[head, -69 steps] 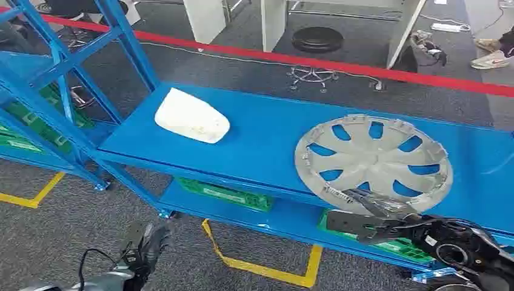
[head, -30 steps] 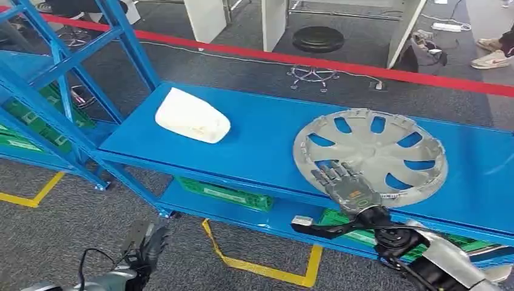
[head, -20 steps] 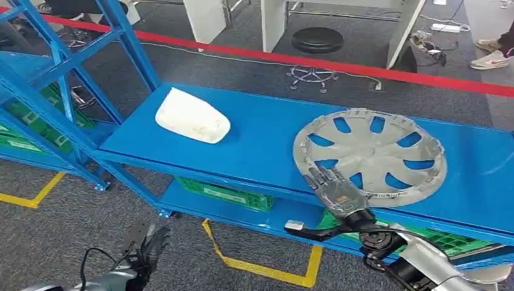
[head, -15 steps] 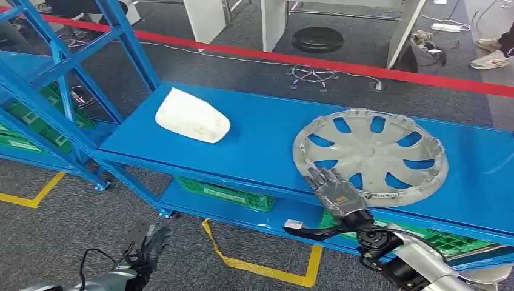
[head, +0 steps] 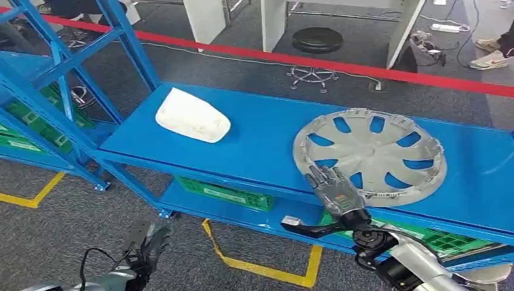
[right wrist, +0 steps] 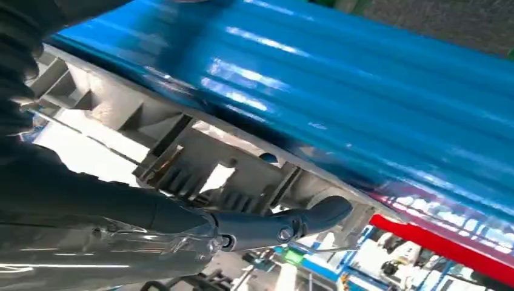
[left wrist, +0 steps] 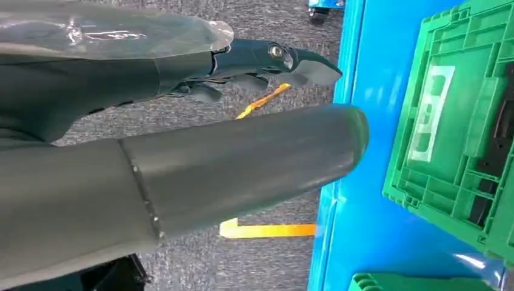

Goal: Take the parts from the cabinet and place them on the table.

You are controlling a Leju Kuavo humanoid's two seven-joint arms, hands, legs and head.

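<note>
Hubcap (head: 370,156) lying flat on the blue shelf (head: 260,139), its near rim under the right hand (head: 332,193)'s spread, empty fingers — hubcap already placed, moving the open hand right over it comes next — while the left hand (head: 144,245) hangs low, empty, fingers loosely apart.

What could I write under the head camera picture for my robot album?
Robot's right hand rests on a silver wheel cover lying on a blue shelf, beside a white part.

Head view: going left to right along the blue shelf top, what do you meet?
White part → right hand at the near rim of the hubcap.
</note>
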